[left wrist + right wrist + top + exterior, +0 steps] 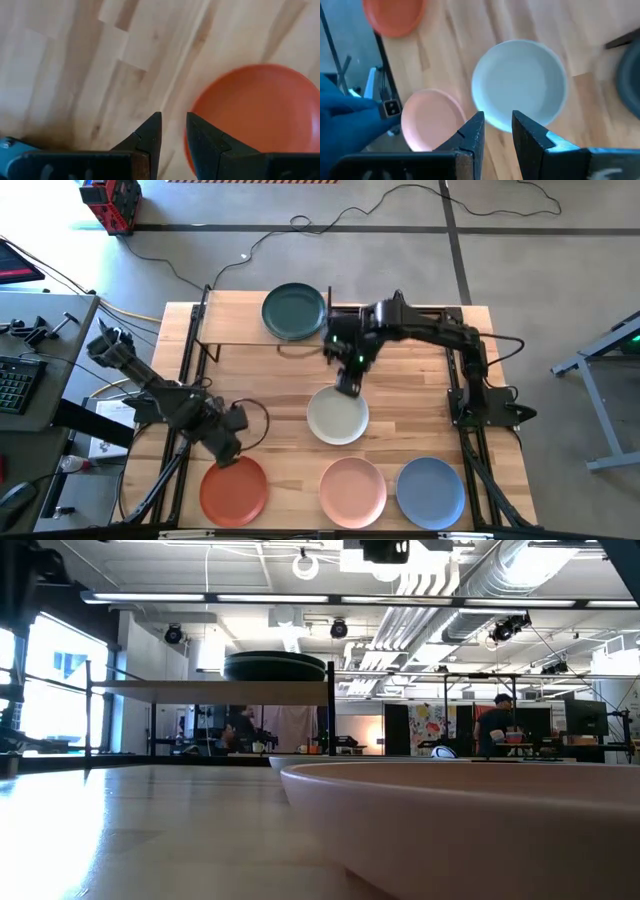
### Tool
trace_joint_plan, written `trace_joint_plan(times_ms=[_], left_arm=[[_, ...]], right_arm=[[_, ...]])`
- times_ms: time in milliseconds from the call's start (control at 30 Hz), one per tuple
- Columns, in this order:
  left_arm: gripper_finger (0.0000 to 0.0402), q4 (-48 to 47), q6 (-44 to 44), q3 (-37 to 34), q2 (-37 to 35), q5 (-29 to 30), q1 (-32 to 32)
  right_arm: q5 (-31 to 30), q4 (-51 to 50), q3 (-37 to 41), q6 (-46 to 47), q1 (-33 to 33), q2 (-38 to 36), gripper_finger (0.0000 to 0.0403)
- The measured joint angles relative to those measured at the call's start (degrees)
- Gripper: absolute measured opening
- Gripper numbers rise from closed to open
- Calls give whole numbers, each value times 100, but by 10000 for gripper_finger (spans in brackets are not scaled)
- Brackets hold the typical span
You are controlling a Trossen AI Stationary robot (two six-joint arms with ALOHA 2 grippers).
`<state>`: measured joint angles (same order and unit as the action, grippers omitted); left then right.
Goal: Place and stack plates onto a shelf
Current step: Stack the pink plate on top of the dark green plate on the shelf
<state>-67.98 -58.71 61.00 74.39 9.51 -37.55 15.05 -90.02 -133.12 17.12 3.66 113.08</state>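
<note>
The shelf [235, 328] stands at the table's far left, and a dark teal plate [294, 311] rests on its right end, also seen on the shelf in the low view [275, 665]. An off-white plate [337, 416] lies flat mid-table. Terracotta orange [233, 488], pink [352, 488] and blue [430, 490] plates lie along the near edge. My left gripper [173, 131] hangs over the orange plate's [255, 115] far-left rim, slightly open and holding nothing. My right gripper [498, 130] hovers above the off-white plate's [520, 82] far rim, slightly open and holding nothing.
Bare wood lies between the shelf and the near row of plates. The shelf's black uprights [328, 310] stand beside my right arm. In the low view the pink plate [480, 825] fills the foreground. A desk with a keyboard [15, 380] sits off the table's left.
</note>
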Motion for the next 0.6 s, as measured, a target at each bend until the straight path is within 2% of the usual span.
trace_joint_plan(times_ms=[267,433,600], left_arm=[[78,323,-504,2,105,6,-710],[78,710,-754,2,257,198,-903],[78,1403,-718,2,404,338,-910]], right_arm=[[-617,2,0,599,-1128,4,78],[-1032,23,2,599,-1787,6,78],[-1094,343,363,599,-2241,37,78]])
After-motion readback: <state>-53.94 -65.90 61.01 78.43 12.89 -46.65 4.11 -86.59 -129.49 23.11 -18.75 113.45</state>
